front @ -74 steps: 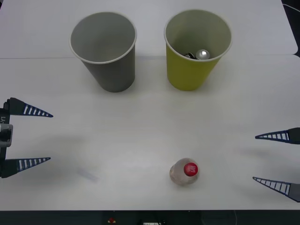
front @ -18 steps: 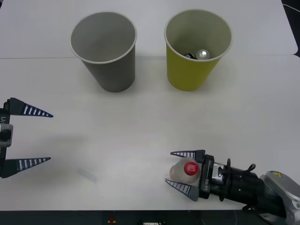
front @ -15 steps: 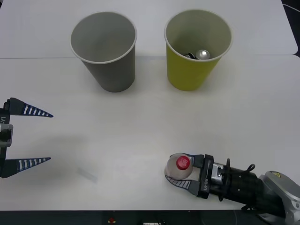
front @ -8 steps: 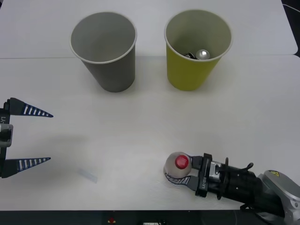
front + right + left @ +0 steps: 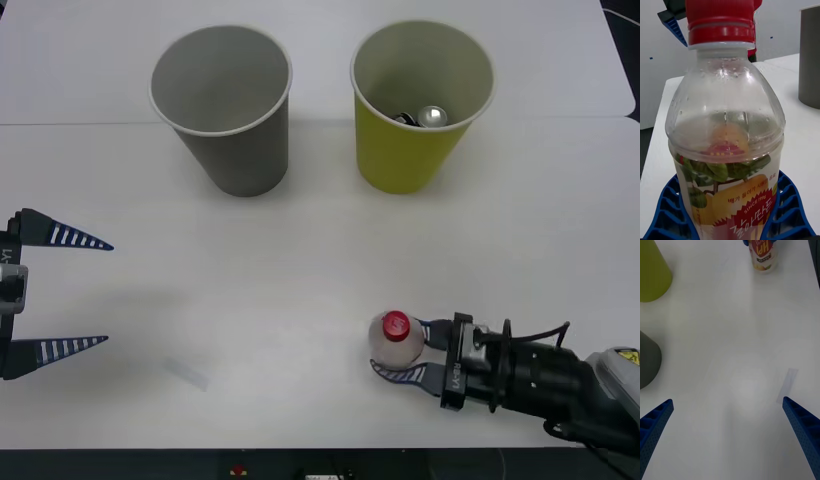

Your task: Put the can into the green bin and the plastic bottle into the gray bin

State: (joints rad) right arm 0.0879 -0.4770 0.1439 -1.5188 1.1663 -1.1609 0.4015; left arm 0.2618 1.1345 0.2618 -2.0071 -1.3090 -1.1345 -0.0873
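The plastic bottle (image 5: 396, 342), clear with a red cap, stands upright near the table's front edge. My right gripper (image 5: 408, 352) is shut on its lower body, one blue finger (image 5: 672, 210) on each side of the label. Close up, the plastic bottle (image 5: 726, 123) shows droplets inside. The can (image 5: 432, 116) lies inside the green bin (image 5: 400, 160) at the back right. The gray bin (image 5: 245, 160) stands left of it with nothing showing inside. My left gripper (image 5: 100, 293) hangs open at the left edge, far from the plastic bottle (image 5: 763, 255).
A small strip of clear tape (image 5: 187, 373) lies on the white table (image 5: 300, 260) front left. The left wrist view catches the green bin (image 5: 651, 273) and the gray bin (image 5: 647, 360) at its edge. A seam crosses the table behind the bins.
My right gripper came in from the right edge and shut on the bottle. In the last half second it has carried the bottle slightly to the right. The left arm has not moved.
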